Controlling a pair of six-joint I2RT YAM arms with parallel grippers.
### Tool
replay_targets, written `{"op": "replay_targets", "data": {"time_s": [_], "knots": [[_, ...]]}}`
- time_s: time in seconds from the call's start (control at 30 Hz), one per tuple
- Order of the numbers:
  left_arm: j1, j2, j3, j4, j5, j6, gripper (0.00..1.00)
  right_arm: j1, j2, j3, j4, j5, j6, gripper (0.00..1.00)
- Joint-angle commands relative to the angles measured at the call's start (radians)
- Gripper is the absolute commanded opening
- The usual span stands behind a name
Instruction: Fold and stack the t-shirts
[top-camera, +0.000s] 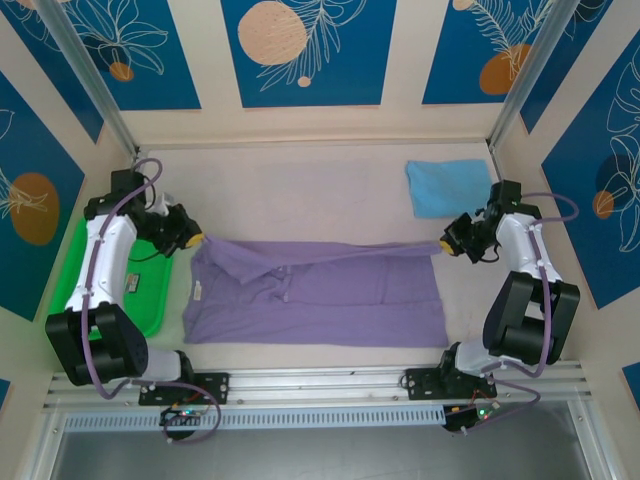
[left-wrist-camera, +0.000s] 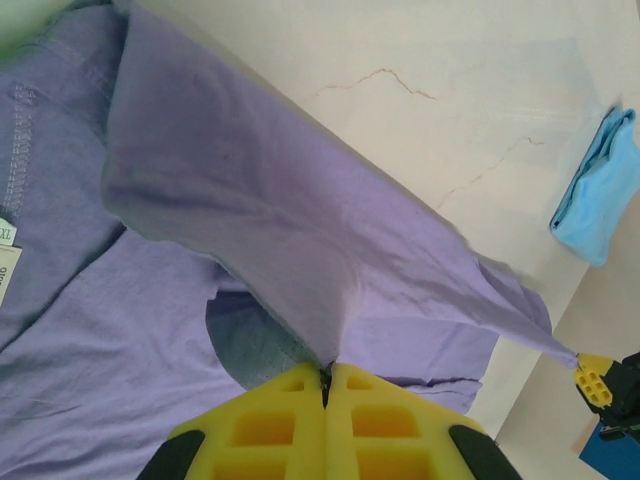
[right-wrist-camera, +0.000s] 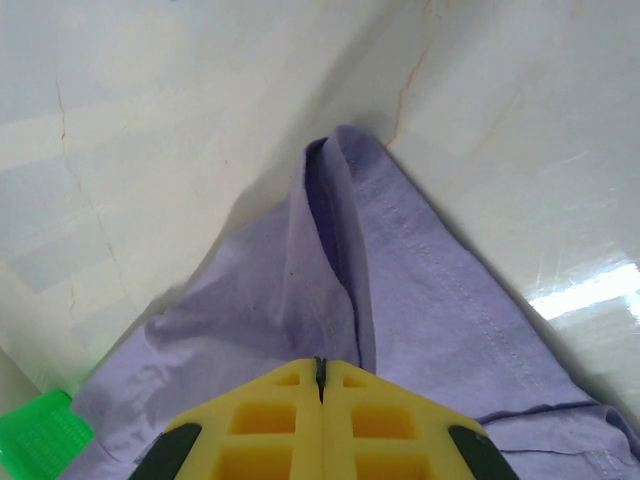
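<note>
Lavender tee (top-camera: 310, 300) spread flat, mid-table, by near edge. Left gripper (top-camera: 193, 240) and right gripper (top-camera: 447, 247) both clamped tight on its far edge, 1 at each end, cloth taut between. Fabric light, limp, sags when unsupported; best gripped at corners. Blue tee (top-camera: 447, 187) folded, far right corner.

Both arms are bent at the elbow, wrists turned inward to face each other. Left gripper (top-camera: 190, 240): yellow fingers pressed flat together, purple t-shirt (top-camera: 320, 295) pinched at the tips. Right gripper (top-camera: 447, 246) likewise, clamped on the same cloth.
</note>
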Motion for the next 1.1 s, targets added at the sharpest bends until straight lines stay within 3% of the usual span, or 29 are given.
{"op": "replay_targets", "data": {"time_s": [0.0, 0.27, 0.5, 0.53, 0.6, 0.63, 0.67, 0.7, 0.9, 0.97, 1.07], "knots": [[0.020, -0.028, -0.001, -0.009, 0.038, 0.014, 0.00, -0.015, -0.020, -0.019, 0.005, 0.013, -0.023, 0.00], [0.027, 0.006, 0.056, -0.036, 0.025, 0.021, 0.00, -0.017, -0.026, -0.035, 0.001, 0.033, -0.026, 0.00], [0.037, -0.057, -0.008, -0.040, -0.012, 0.002, 0.02, -0.041, -0.065, -0.136, 0.023, 0.024, -0.017, 0.00], [0.041, -0.071, -0.011, -0.049, -0.035, 0.001, 0.11, -0.060, -0.079, -0.151, 0.017, 0.028, -0.006, 0.03], [0.052, -0.103, -0.011, -0.063, -0.102, -0.001, 0.04, -0.107, -0.120, -0.182, 0.015, 0.027, 0.023, 0.21], [0.057, -0.118, -0.003, -0.072, -0.147, 0.007, 0.12, -0.134, -0.148, -0.195, 0.014, 0.031, 0.043, 0.33], [0.059, -0.122, 0.013, -0.087, -0.185, 0.010, 0.31, -0.153, -0.174, -0.205, 0.008, 0.043, 0.062, 0.40], [0.059, -0.125, 0.029, -0.088, -0.195, 0.010, 0.39, -0.164, -0.187, -0.207, -0.001, 0.056, 0.086, 0.44], [0.019, -0.073, 0.101, -0.056, -0.109, 0.029, 0.44, -0.166, -0.202, -0.202, 0.030, 0.017, 0.180, 0.46], [-0.026, -0.045, 0.117, -0.038, -0.086, 0.039, 0.50, -0.121, -0.184, -0.188, 0.057, -0.007, 0.179, 0.44], [-0.137, 0.020, 0.123, 0.022, -0.051, 0.020, 0.49, 0.016, -0.110, -0.134, 0.079, -0.008, 0.169, 0.40]]}}
